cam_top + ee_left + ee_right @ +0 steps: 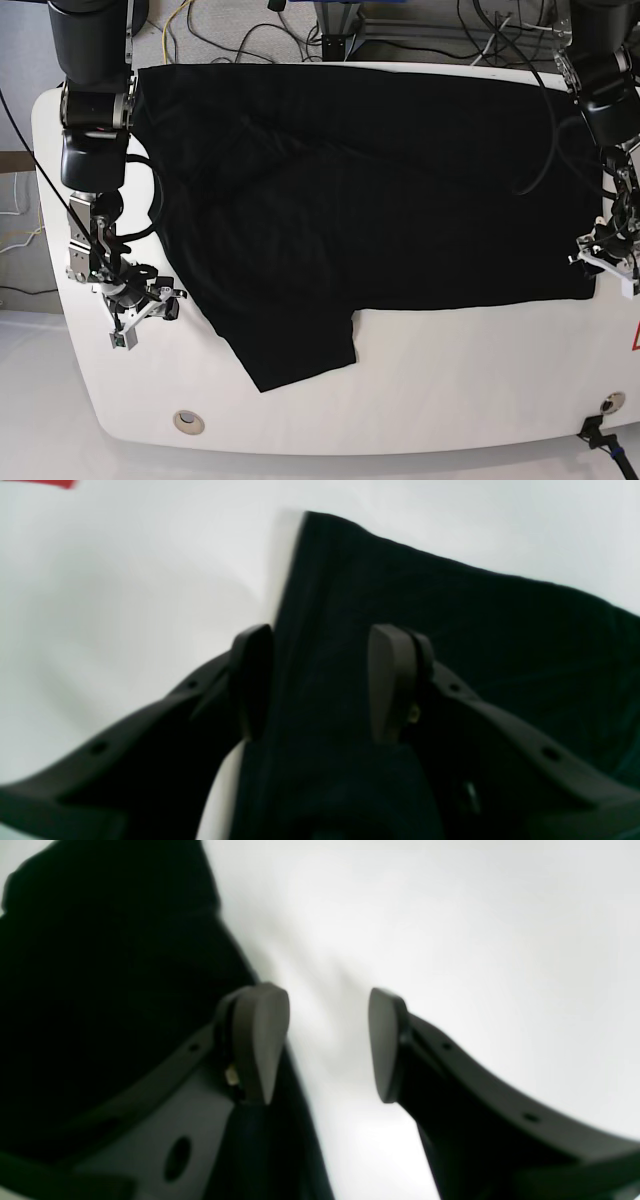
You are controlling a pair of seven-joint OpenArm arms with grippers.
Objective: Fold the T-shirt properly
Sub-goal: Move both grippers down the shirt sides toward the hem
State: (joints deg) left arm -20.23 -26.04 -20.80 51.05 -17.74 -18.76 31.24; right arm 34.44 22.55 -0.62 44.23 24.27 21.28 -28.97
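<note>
The black T-shirt lies spread flat on the white table, plain black side up, with one sleeve pointing toward the front edge. My left gripper sits at the shirt's right-hand edge. In the left wrist view its jaws stand open, straddling the border of the T-shirt near a corner, not closed on it. My right gripper hovers low beside the shirt's left edge. In the right wrist view this gripper is open over bare table, with the T-shirt just left of its left finger.
Cables trail behind the table's far edge. A round hole sits near the front left corner. A red marking shows at the right table edge, and a red patch appears at the top of the left wrist view.
</note>
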